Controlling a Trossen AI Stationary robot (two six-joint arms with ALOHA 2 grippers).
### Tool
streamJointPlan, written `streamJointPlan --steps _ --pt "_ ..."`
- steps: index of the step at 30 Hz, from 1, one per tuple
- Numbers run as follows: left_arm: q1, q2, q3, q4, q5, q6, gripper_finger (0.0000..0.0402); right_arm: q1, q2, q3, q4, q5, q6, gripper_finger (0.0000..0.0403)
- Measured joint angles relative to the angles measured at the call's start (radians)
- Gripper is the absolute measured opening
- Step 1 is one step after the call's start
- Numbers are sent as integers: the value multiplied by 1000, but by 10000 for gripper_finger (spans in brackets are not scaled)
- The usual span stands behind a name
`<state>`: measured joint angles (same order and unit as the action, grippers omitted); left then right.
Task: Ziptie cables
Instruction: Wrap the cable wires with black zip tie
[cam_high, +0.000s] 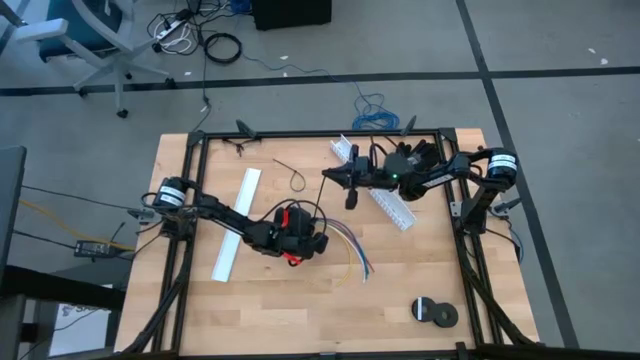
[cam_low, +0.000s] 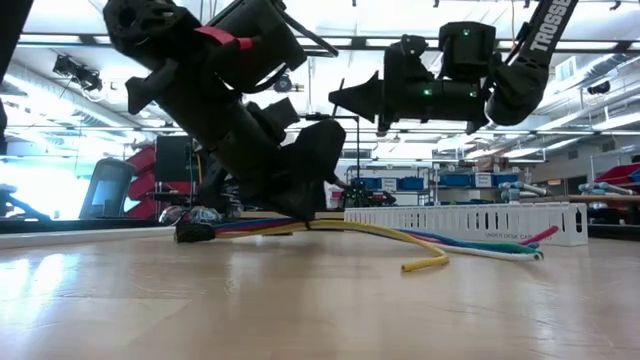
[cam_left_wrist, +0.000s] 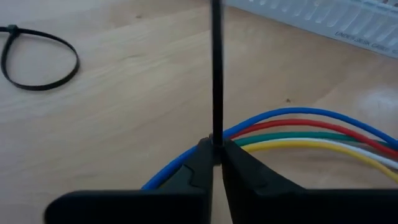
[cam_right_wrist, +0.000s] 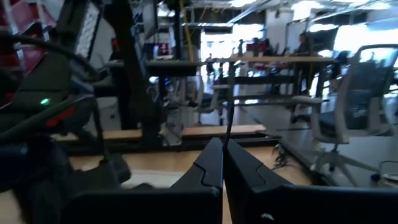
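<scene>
- Far left on your table, a white strip (cam_high: 238, 222) lies flat on the wood, apart from the work.
- Your left gripper (cam_high: 312, 243) is low at mid-table, and its fingers (cam_left_wrist: 186, 180) are pinched nearly together on a thin black ziptie (cam_left_wrist: 216, 68) that stands straight up from the tips in the left wrist view.
- The cables (cam_high: 352, 250) — blue, red, green, white and yellow in the wrist view (cam_left_wrist: 311, 134) — lie on the wood just beside that gripper, fanning toward the right; from the low view (cam_low: 420, 245) they run flat along the table with the yellow end bending down toward the camera.
- A looped ziptie (cam_high: 293, 176) lies loose on the table behind the left gripper, closed into a ring in the left wrist view (cam_left_wrist: 38, 57).
- The white slotted channel (cam_high: 385, 195) runs diagonally across the back right of the table (cam_high: 300, 310); in the low view (cam_low: 470, 222) it stands behind the cables.
- Your right gripper (cam_high: 328, 174) hangs well above the table over the channel, fingers (cam_right_wrist: 208, 171) shut on a thin dark ziptie (cam_right_wrist: 229, 106) rising from the tips.
- Near the front right corner, a dark round object (cam_high: 434, 312) sits on the wood.
</scene>
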<state>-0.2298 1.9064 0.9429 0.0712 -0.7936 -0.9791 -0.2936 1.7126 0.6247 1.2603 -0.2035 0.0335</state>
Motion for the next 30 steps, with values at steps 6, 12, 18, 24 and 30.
streamJointPlan --steps 6,12,18,24,30 --pt "0 1 0 50 -15 3 94 3 0 0 -106 -32 0 0" --pt "0 1 0 50 0 3 159 7 0 0 -137 -83 11 0" --pt "-2 -2 0 57 0 63 186 2 0 0 -204 -87 10 0" --pt "-3 -50 1 36 -117 142 188 -33 0 0 -341 -74 -17 0" --pt "-3 -129 1 -153 -248 163 188 -53 0 -24 -438 -51 -67 0"
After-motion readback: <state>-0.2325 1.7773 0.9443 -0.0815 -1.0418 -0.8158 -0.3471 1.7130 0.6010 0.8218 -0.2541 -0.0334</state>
